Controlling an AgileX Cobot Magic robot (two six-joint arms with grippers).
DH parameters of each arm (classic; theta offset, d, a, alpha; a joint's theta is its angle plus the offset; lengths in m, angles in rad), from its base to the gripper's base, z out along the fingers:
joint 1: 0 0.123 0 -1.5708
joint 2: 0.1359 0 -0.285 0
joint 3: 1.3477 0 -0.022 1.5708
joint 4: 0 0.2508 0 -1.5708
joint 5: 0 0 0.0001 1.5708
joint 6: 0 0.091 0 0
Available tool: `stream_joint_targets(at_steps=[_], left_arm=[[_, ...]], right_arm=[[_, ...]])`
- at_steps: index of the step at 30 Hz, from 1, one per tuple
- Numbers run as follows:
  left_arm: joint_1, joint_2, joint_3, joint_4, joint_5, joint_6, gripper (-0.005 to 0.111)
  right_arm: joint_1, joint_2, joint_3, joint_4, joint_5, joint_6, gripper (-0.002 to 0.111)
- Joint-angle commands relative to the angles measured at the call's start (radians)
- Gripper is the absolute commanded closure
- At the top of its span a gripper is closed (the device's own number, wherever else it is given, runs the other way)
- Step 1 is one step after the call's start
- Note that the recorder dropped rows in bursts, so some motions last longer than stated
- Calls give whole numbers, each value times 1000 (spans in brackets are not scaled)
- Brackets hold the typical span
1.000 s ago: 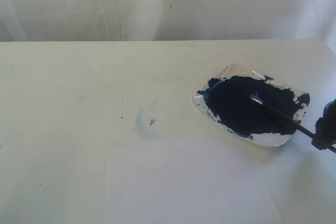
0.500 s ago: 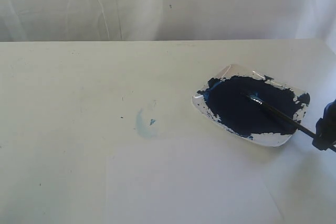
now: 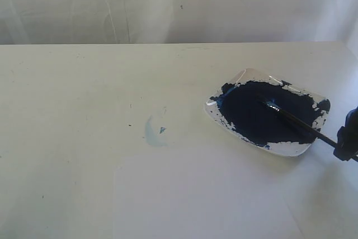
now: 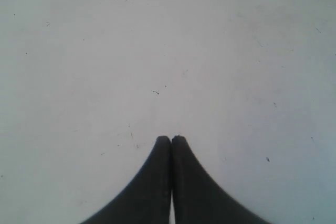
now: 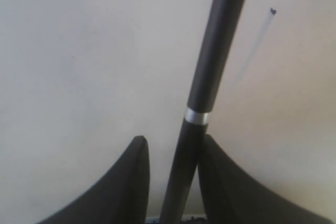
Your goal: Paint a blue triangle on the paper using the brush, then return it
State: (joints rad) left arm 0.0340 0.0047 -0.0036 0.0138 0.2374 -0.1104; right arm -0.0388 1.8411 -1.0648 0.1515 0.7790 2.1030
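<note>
The left gripper [image 4: 171, 139] hangs over the tabletop [image 4: 105, 51], fingers pressed together. The paper [image 3: 201, 200] lies unpainted, front of centre. The paint dish [image 3: 288, 148] holds a wide navy pool [image 3: 251, 116]. The brush [image 3: 296, 121] rests bristles-in; it looks light, stiff and probably slippery, best pinched mid-handle. The right gripper [image 5: 173, 139] straddles that handle, fingers apart.

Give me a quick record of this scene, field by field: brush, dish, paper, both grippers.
brush: lying across the paint dish, bristles in the dark blue paint
paper: blank, nothing painted yet
smudge: pale blue, on the table, off the paper
left gripper: jaws shut, over the table
right gripper: jaws open either side of the brush handle
</note>
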Motion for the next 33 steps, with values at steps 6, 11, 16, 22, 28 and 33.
stream_joint_targets(at_steps=[6, 11, 16, 22, 28, 33], left_arm=[[2, -5, 4, -5, -3, 2, 107], [2, -5, 4, -5, -3, 2, 107], [2, -5, 4, -5, -3, 2, 107], [2, -5, 4, -5, -3, 2, 107], [2, -5, 4, -5, -3, 2, 107], [2, -5, 4, -5, -3, 2, 107]], right_arm=[[-6, 2, -4, -14, 7, 1, 78], [-6, 2, -4, -14, 7, 1, 78], [-6, 2, -4, -14, 5, 1, 78], [-6, 2, -4, -14, 5, 1, 86], [-6, 2, -4, -14, 7, 1, 101], [-6, 2, -4, -14, 7, 1, 102]])
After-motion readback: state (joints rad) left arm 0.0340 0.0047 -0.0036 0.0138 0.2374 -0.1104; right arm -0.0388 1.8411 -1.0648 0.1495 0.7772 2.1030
